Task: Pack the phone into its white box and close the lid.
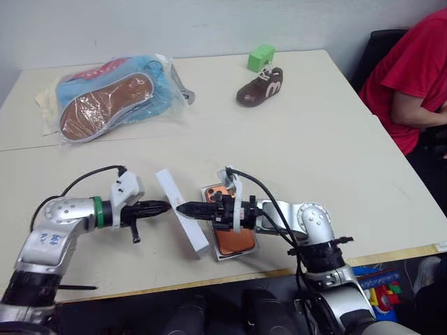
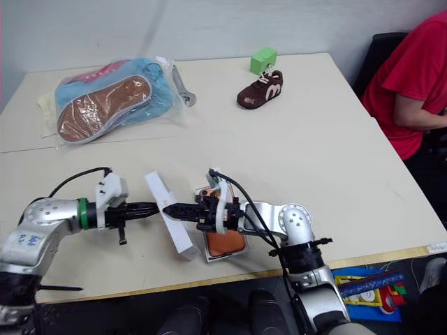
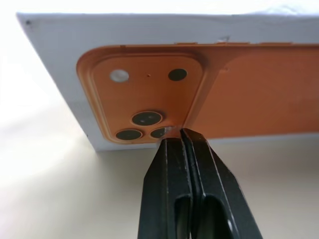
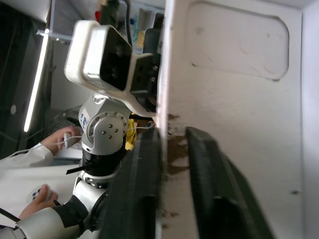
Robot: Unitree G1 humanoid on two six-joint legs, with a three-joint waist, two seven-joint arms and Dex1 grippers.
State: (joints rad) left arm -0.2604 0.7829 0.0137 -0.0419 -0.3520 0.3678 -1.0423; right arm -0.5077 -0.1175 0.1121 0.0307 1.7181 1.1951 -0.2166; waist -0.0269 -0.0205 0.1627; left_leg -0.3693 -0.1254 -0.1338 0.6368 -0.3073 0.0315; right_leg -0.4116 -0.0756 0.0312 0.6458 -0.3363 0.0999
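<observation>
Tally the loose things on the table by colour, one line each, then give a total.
White: 2, the lid and the box base
Orange: 1, the phone in the white box
Brown: 1, small shoe
Green: 1, block
Blue: 1, bagged footwear
Grey: 1, item beside the bag
Total: 7

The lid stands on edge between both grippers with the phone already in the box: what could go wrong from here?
1. The lid stands tilted on its long edge; the left gripper, shut, only presses its printed face, so it could slip or fall away from the white box.
2. The right gripper straddles the lid's rim with its fingers apart; the lid may drop askew over the phone.
</observation>
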